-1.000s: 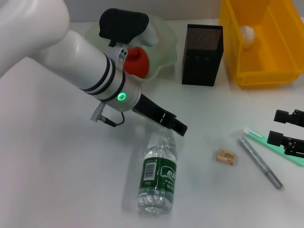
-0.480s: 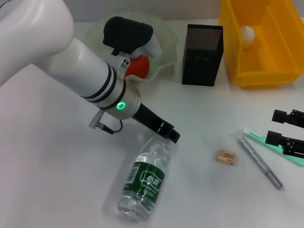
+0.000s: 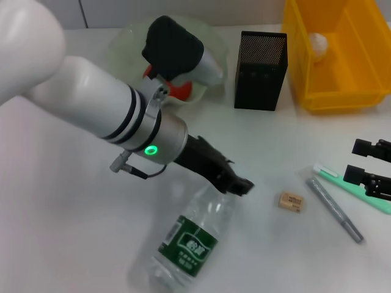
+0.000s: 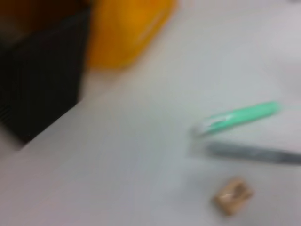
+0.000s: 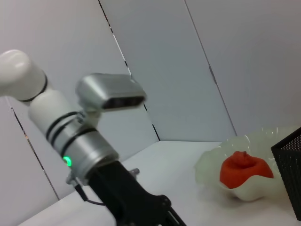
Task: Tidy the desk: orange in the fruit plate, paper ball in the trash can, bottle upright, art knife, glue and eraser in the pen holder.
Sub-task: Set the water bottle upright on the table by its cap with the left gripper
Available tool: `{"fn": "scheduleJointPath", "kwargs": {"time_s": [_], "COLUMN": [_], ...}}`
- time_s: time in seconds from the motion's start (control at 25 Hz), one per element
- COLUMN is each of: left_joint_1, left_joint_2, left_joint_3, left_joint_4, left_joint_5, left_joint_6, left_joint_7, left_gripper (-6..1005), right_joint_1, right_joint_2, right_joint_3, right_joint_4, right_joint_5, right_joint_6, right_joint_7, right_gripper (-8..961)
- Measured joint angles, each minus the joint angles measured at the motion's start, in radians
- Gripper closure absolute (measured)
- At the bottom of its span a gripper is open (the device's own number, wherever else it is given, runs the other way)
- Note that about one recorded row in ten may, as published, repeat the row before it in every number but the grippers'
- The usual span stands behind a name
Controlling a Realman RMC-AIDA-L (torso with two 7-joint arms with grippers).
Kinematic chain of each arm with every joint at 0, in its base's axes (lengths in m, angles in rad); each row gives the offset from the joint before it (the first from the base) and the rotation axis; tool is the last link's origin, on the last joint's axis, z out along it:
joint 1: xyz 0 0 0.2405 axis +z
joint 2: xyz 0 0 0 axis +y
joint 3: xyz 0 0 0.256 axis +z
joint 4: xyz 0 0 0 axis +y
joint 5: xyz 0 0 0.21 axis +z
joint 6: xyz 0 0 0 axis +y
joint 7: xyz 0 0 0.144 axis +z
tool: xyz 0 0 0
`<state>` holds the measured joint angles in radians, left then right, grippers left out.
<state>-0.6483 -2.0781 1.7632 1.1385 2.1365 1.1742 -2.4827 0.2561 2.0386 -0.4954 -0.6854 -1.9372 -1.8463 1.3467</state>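
Note:
The clear bottle (image 3: pixel 190 243) with its dark green label lies slanted on the white desk (image 3: pixel 67 201), neck pointing away from me. My left gripper (image 3: pixel 235 182) is shut on that neck and hides the cap. In the pale-green fruit plate (image 3: pixel 122 43) sits the orange (image 3: pixel 178 91), partly behind my left wrist. The paper ball (image 3: pixel 317 43) rests inside the yellow trash can (image 3: pixel 342 91). The tan eraser (image 3: pixel 291 201) lies right of the bottle. Beside it are a grey pen-shaped stick (image 3: pixel 335 209) and a green stick (image 3: pixel 360 190); which is art knife or glue I cannot tell. The black mesh pen holder (image 3: pixel 261 70) stands upright.
My right gripper (image 3: pixel 368 165) rests open at the desk's right edge, over the green stick's end. The left wrist view shows the pen holder (image 4: pixel 42 70), trash can (image 4: pixel 127 28), green stick (image 4: pixel 240 117) and eraser (image 4: pixel 233 194). The right wrist view shows the orange (image 5: pixel 244 167) in its plate (image 5: pixel 211 165).
My left gripper has moved right and nearer, carrying the bottle's neck along. The bottle's base has swung left, so it now lies slanted. The right arm has stayed put.

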Motion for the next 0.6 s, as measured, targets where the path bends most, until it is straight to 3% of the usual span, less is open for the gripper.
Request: {"fn": "scheduleJointPath", "kwargs": {"time_s": [0.16, 0.6], "left_joint_1": [0.099, 0.236], "left_joint_2": [0.004, 0.009], "left_joint_3": [-0.037, -0.149], "left_joint_4": [0.089, 0.084], "left_joint_5": [-0.1, -0.367], "left_joint_6": [0.003, 0.022], "left_joint_7": [0.134, 0.426], "left_gripper": [517, 518], "right_joint_1": [0.003, 0.032], "right_joint_2": [0.001, 0.005], "right_joint_3": [0.0, 0.0], "right_joint_4": [0.001, 0.001], "right_joint_5": [0.0, 0.0], "right_joint_6": [0.0, -0.05], "right_joint_7": [0.0, 0.032], "right_gripper": [182, 182]}}
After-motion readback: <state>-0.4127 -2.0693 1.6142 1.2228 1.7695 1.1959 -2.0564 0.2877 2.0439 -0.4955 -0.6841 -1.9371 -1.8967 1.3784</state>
